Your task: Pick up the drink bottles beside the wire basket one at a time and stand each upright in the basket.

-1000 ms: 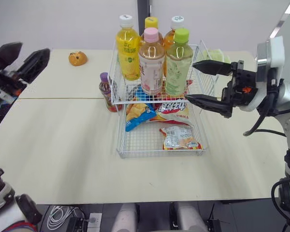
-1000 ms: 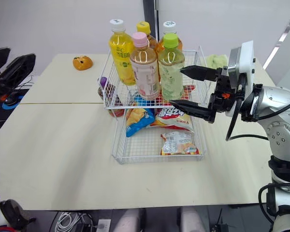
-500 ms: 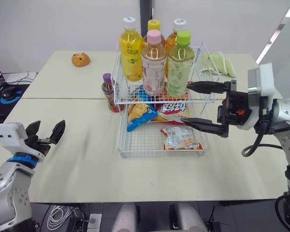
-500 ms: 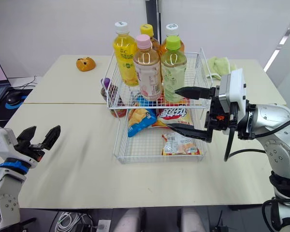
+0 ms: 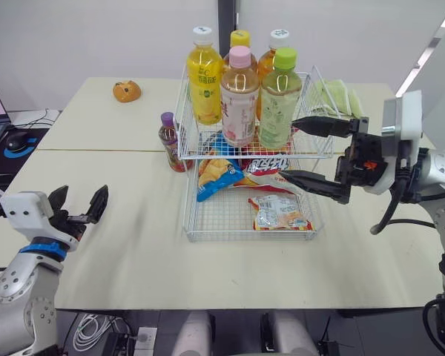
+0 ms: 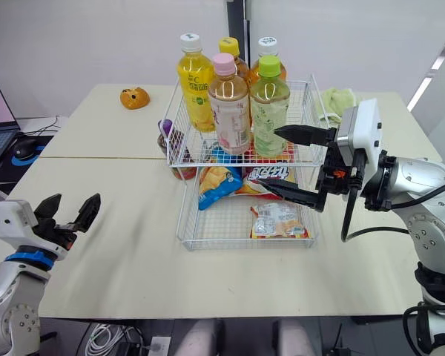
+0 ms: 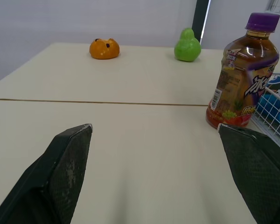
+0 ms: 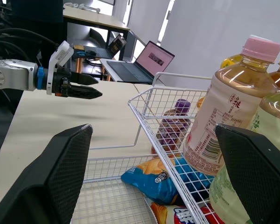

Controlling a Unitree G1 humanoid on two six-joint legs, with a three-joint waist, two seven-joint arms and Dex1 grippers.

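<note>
Two black fingers (image 7: 65, 172) of our left gripper (image 5: 80, 203) stand spread apart and hold nothing, low over the near left part of the table (image 5: 133, 252). Well ahead of them and to our right, the purple-capped bottle (image 7: 238, 74) stands upright on the table, just beside the left wall of the wire basket (image 5: 248, 236) and outside it. It is well apart from both fingers, more in line with one of them than with the gap. Snack bags (image 5: 276, 211) lie in the basket's lower tier. At the basket's right side our right gripper (image 5: 289, 148) also has its fingers wide apart and empty. One tip is level with the upper tier near the green-capped bottle (image 5: 279, 104), the other at the same height, nearer the front of the table; we cannot tell whether either touches the wire. On the upper tier the green-capped bottle and a pink-capped bottle (image 5: 239, 100) stand upright in front, with three more bottles (image 5: 202, 78) behind. Farther back, an orange toy (image 5: 126, 91) sits at the table's left and a green cloth (image 5: 334, 95) lies behind the basket.
</note>
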